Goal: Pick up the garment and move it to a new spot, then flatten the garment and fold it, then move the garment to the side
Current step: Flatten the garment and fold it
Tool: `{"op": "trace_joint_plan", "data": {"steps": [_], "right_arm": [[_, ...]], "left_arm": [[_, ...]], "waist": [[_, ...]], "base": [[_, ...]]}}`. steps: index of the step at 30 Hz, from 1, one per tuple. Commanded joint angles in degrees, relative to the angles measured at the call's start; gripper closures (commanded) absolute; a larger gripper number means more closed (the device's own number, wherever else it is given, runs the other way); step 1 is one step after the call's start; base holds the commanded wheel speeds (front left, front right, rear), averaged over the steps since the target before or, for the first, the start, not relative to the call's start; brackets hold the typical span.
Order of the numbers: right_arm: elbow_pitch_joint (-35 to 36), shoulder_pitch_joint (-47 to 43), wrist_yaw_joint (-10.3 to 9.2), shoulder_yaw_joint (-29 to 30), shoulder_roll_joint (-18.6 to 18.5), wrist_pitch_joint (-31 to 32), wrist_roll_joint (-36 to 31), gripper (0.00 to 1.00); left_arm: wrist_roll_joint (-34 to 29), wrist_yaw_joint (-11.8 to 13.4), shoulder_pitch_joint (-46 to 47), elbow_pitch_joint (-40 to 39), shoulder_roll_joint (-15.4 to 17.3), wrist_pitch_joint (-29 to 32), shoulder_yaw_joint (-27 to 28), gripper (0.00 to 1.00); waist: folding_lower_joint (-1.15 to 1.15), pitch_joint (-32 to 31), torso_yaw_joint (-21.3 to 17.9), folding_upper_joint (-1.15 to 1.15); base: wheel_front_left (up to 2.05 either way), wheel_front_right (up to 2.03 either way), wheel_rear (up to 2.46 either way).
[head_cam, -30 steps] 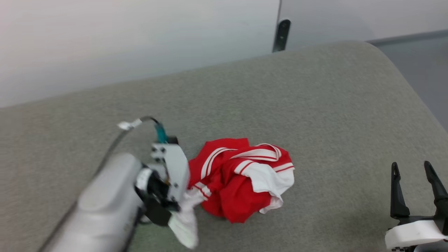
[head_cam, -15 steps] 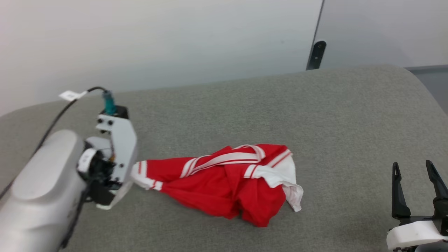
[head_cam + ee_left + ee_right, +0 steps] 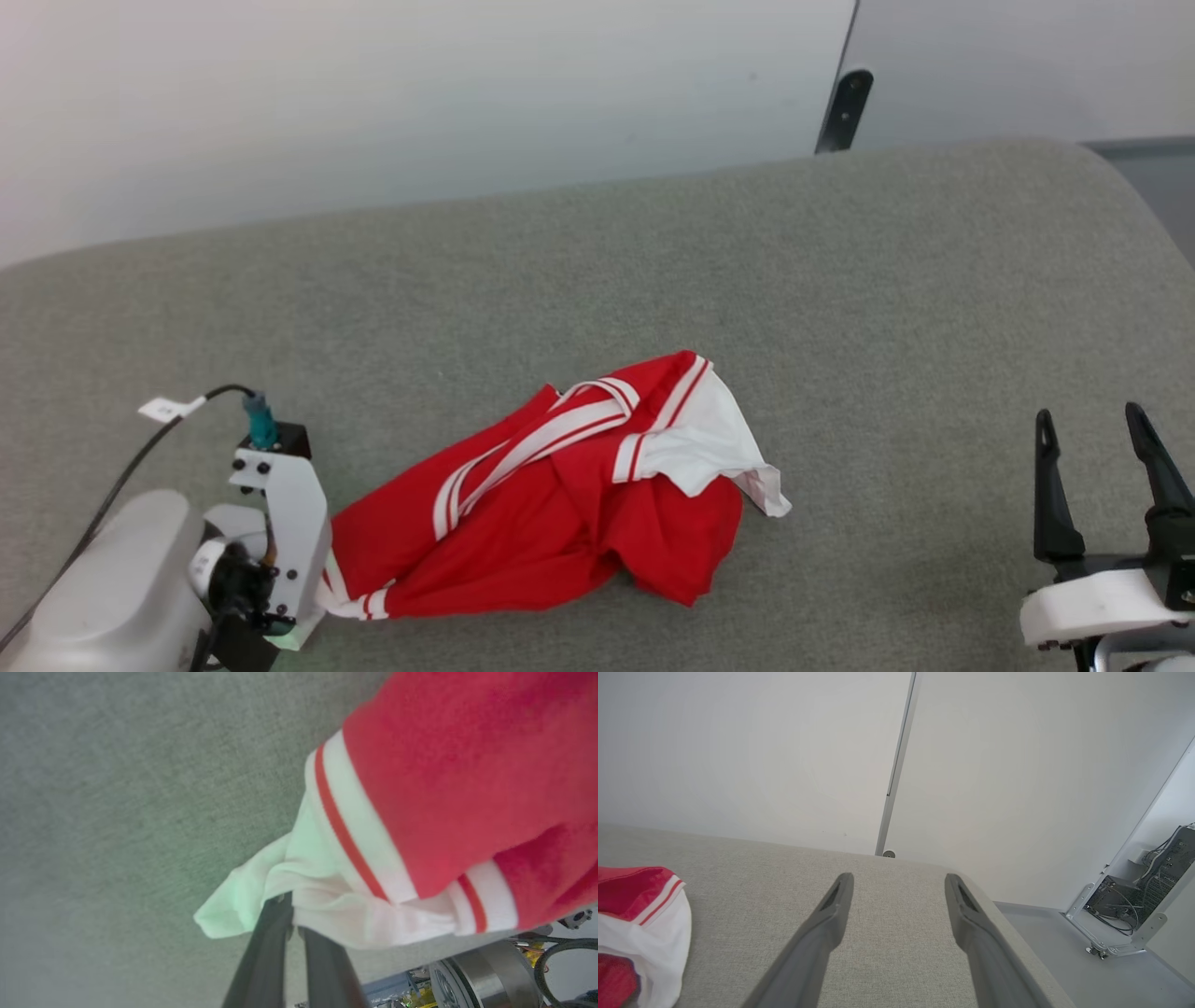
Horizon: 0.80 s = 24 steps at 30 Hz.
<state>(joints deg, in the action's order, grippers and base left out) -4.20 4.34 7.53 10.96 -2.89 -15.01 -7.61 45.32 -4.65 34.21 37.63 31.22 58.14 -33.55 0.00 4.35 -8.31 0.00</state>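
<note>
The garment (image 3: 551, 509), a red shirt with white sleeves and striped trim, lies stretched out and crumpled across the middle of the grey padded surface (image 3: 597, 280). My left gripper (image 3: 292, 914) is shut on the white sleeve at the shirt's lower left end, shown in the head view at the bottom left (image 3: 317, 597), where its fingertips are hidden behind the wrist. The other white sleeve (image 3: 709, 448) points right. My right gripper (image 3: 1092, 439) stands open at the lower right, well clear of the shirt, with nothing between its fingers. The garment (image 3: 640, 924) edges into the right wrist view at the left.
A pale wall (image 3: 373, 93) rises behind the padded surface, with a dark bracket (image 3: 845, 107) at a panel seam. The surface's rounded right edge (image 3: 1148, 243) drops to grey floor. Open equipment with cables (image 3: 1139, 896) stands beyond that edge.
My left gripper has pulled the held sleeve down toward the near left edge, dragging the shirt into a longer diagonal shape. The head camera has also shifted. The right gripper has moved slightly.
</note>
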Motion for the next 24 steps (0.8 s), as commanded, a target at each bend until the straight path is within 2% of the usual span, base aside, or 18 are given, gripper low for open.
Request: {"op": "trace_joint_plan", "data": {"steps": [1, 6, 7, 8, 9, 10, 17, 20, 24], "right_arm": [[0.1, 0.4, -0.08, -0.1, 0.0, -0.3, 0.2, 0.00], [-0.9, 0.6, -0.08, -1.0, 0.0, -0.3, 1.3, 0.00], [-1.5, 0.4, -0.08, -1.4, 0.1, -0.3, 1.8, 0.00], [-2.2, 0.1, -0.08, -2.1, 0.0, -0.3, 2.4, 0.00], [-3.0, -0.3, -0.08, -2.8, 0.1, -0.3, 2.3, 0.00], [-4.2, -0.7, -0.08, -3.7, 0.1, -0.2, 2.5, 0.00], [-7.5, -1.4, -0.08, -6.2, -0.4, 1.1, 3.7, 0.00], [-7.1, -2.0, -0.08, -7.0, -1.2, 2.5, 5.2, 0.00], [-6.0, -2.8, -0.08, -7.6, -2.1, 4.2, 5.4, 0.00]], "left_arm": [[0.3, -0.3, -0.7, 0.7, -0.4, -0.3, -0.1, 1.00], [0.2, -0.6, 0.9, 4.7, -2.0, -1.8, -0.7, 1.00], [-0.1, -0.6, 1.4, 5.3, -1.9, -2.1, -0.8, 0.93], [-0.8, -1.1, 2.0, 5.4, -1.5, -2.9, -1.2, 0.55], [-0.8, -1.2, 2.6, 5.5, -1.4, -3.2, -1.3, 0.04], [-0.1, -1.4, 3.0, 5.7, -1.5, -3.1, -0.9, 0.00], [0.5, -2.2, 4.6, 0.8, -0.4, -0.4, -1.8, 0.00], [1.5, -1.5, 4.1, -2.6, -0.1, 0.2, -1.1, 0.00], [2.0, 1.1, 2.1, -7.2, 1.6, -0.3, 0.1, 0.00]], "waist": [[0.00, 1.2, -1.0, 0.00], [0.00, 1.5, -1.1, 0.00], [0.00, 1.2, -0.8, 0.00], [0.00, 0.8, -0.6, 0.00], [0.00, 0.3, -0.3, 0.00], [0.00, -0.3, 0.1, 0.00], [0.00, -4.9, 4.2, 0.00], [0.00, -6.2, 6.6, 0.00], [0.00, -7.5, 9.5, 0.00]], "base": [[0.00, 0.00, 0.00], [0.00, 0.00, 0.00], [0.00, 0.00, 0.00], [0.00, 0.00, 0.00], [0.00, 0.00, 0.00], [0.00, 0.00, 0.00], [0.00, 0.00, 0.00], [0.00, 0.00, 0.00], [0.00, 0.00, 0.00]]}}
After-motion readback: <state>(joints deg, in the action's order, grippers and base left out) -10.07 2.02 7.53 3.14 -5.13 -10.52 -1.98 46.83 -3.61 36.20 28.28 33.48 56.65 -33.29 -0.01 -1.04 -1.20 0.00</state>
